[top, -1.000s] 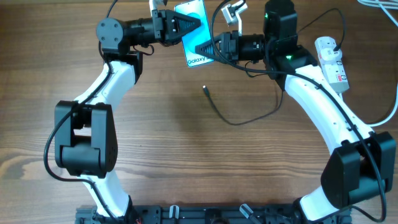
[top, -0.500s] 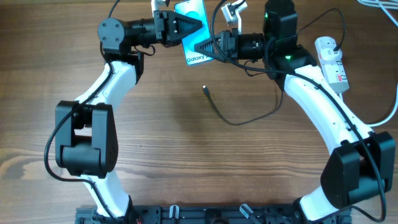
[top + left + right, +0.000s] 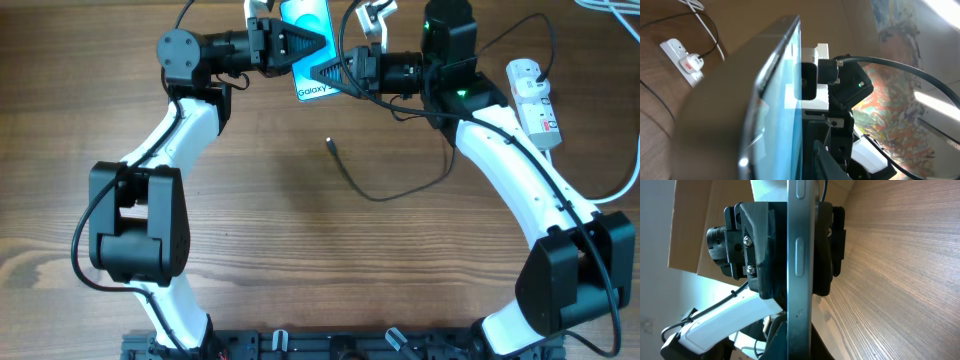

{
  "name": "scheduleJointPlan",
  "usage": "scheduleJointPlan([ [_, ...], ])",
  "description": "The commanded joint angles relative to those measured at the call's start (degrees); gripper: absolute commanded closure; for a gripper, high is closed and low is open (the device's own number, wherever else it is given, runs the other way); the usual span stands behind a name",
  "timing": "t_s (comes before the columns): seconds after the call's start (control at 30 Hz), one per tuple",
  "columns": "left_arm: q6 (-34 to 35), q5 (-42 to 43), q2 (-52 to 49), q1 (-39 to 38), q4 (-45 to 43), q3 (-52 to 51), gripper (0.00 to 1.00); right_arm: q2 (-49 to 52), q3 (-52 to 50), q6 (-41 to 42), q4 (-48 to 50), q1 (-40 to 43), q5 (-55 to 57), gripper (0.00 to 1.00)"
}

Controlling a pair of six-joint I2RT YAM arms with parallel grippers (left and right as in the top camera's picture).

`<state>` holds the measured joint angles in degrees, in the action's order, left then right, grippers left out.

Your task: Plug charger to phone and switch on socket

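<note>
Far across the table (image 3: 300, 250), near its back edge, the phone (image 3: 306, 14) hangs lifted between the two arms with its blue-teal screen facing up. The left gripper (image 3: 305, 43) reaches in from the left and is closing on the phone's upper half, its dark fingers drawing together over the screen. The right gripper (image 3: 322, 72) comes in from the right and is closed on the lower half, just above the "Galaxy" text. The two grippers sit just beside each other on the phone, their tips pointing opposite ways.

From the right wrist, the phone (image 3: 799, 270) shows edge-on as a thin metallic strip with side buttons. Dark fingers flank it at the bottom of the frame, and the body of the other gripper stands right behind it. From the left wrist, the phone (image 3: 785, 100) fills the foreground at a steep tilt, very close and blurred.

The charger (image 3: 375, 197) lies loose on the wood nearer than the phone and well apart from it. Its small connector tip (image 3: 330, 145) rests free on the table, with nothing touching it. The thin black cable curves right and runs on behind the right arm. The socket (image 3: 532, 98) lies at the far right with a white plug in it.
</note>
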<state>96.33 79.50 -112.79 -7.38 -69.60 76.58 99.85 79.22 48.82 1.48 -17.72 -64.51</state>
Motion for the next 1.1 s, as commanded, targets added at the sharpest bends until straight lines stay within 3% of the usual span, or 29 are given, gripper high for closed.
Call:
scheduleJointPlan([
  [0.0, 0.2, 0.5, 3.0, 0.8, -0.9, 1.4, 0.8, 1.2, -0.6, 1.4, -0.6, 0.9, 5.4, 0.96],
  [0.07, 0.2, 0.4, 3.0, 0.8, -0.9, 1.4, 0.8, 1.2, -0.6, 2.4, -0.6, 0.9, 5.9, 0.96],
  [0.3, 0.2, 0.4, 3.0, 1.4, -0.9, 1.4, 0.96, 1.2, -0.6, 2.3, -0.6, 0.9, 5.9, 0.96],
  [0.47, 0.1, 0.4, 3.0, 2.5, -0.9, 1.4, 0.96, 1.2, -0.6, 0.6, -0.6, 0.9, 5.3, 0.51],
  [0.57, 0.1, 1.3, 3.0, 3.8, 2.2, 1.4, 0.96, 0.5, -0.6, -2.3, -0.7, 1.0, 4.9, 0.36],
  [0.63, -2.2, 3.1, 3.0, 4.4, 6.5, 1.4, 0.96, 0.0, -0.6, -5.0, -1.1, 1.9, 5.0, 0.32],
  [0.77, -10.4, 4.9, 3.0, 4.5, 21.9, 1.4, 0.96, -0.3, -0.6, -13.8, -10.2, 3.8, 5.0, 0.32],
  [0.87, -19.3, 2.9, 3.0, 4.5, 39.5, 1.3, 0.96, -0.3, -0.6, -23.4, -22.6, 4.5, 9.8, 0.32],
  [0.97, -32.9, -5.0, 3.0, 4.2, 64.4, 1.3, 0.96, -0.3, -0.6, -31.0, -34.9, 4.5, 21.2, 0.32],
  [1.07, -39.1, -17.3, 3.0, 3.5, 85.9, 1.3, 0.96, -0.3, -0.6, -34.7, -42.5, 4.5, 31.6, 0.31],
])
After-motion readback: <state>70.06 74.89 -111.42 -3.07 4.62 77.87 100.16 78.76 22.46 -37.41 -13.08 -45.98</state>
